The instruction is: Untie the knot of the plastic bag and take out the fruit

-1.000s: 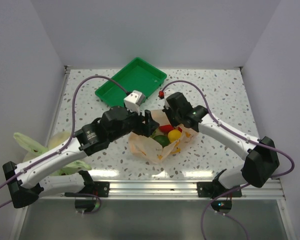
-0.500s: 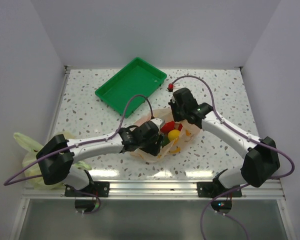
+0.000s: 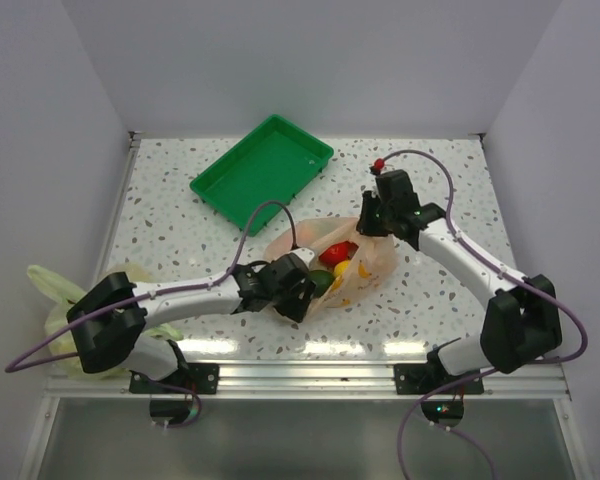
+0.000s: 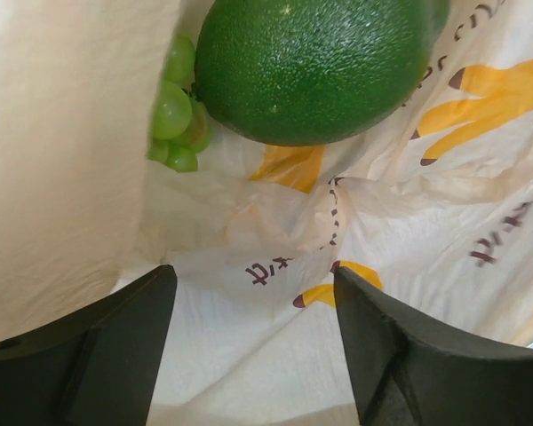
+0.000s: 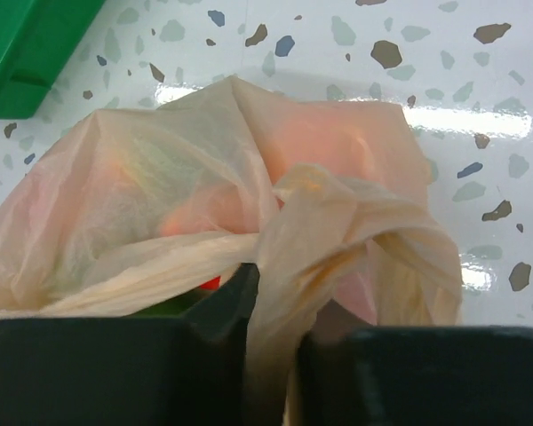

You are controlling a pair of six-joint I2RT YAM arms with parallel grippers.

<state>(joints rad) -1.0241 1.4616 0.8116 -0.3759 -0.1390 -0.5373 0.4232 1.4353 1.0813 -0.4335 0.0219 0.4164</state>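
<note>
Noted right gripper (image 5: pixel 280 328) pinched onto plastic bag (image 5: pixel 142 204) film, likely propping mouth up; left gripper (image 4: pixel 249 293) wide inside, ready for dark green fruit (image 4: pixel 311 67).

This is a robotics lab test cell. Plain white walls (image 3: pixel 310 60) box in a speckled, terrazzo-patterned tabletop (image 3: pixel 170 215), rising behind the green tray (image 3: pixel 265 165) and to either side of it. Along the tabletop edge farthest from the tray runs an aluminium rail (image 3: pixel 310 372). The bases of a left arm (image 3: pixel 180 295) and a right arm (image 3: pixel 460 258) are bolted to it, both white and black, with purple cables (image 3: pixel 420 153) looping off them. Just nearer than the tray lies a plastic bag (image 3: pixel 375 262) of glossy fruit (image 3: pixel 332 252), with a pale green bag also set out at the far left.
</note>
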